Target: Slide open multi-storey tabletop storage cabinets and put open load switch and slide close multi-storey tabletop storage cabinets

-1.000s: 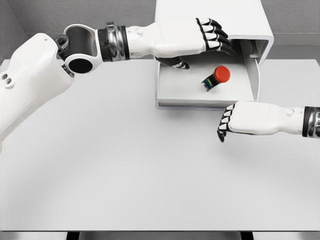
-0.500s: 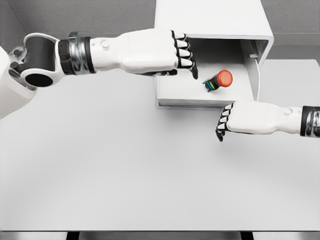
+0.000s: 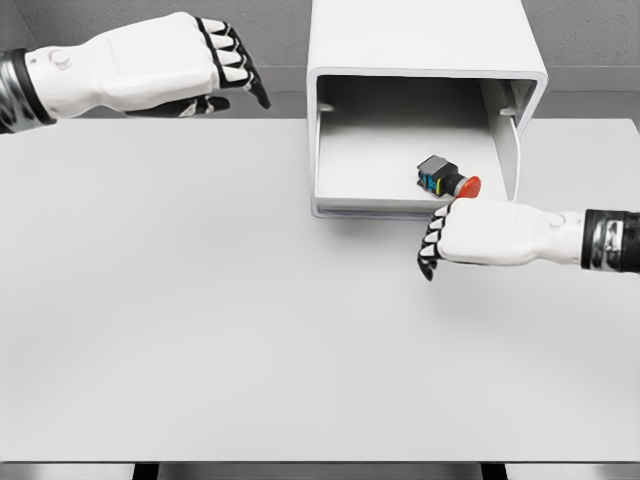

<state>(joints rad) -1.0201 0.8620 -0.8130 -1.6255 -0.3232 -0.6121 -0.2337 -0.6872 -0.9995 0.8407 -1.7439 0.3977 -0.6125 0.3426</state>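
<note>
I count one table, one cabinet, one switch and two hands. The table is plain white and fills most of my view. The storage cabinet is a white box standing at the table's far edge, right of the middle, with one drawer pulled out toward me; I can see its pale floor and low front wall. I can read no brand, label or writing on any of it.

My left hand hangs at the upper left, well apart from the cabinet, its black-tipped fingers loosely curled and holding nothing. My right hand comes in from the right and sits just in front of the drawer's front wall, fingers bent downward and loose, with nothing in their grasp.

The load switch is the smallest thing here: a dark, blocky body with a bit of blue on it and a round red button cap. It lies on its side on the drawer floor, near the front right corner, the red cap pointing right, just beyond my right hand's knuckles.
</note>
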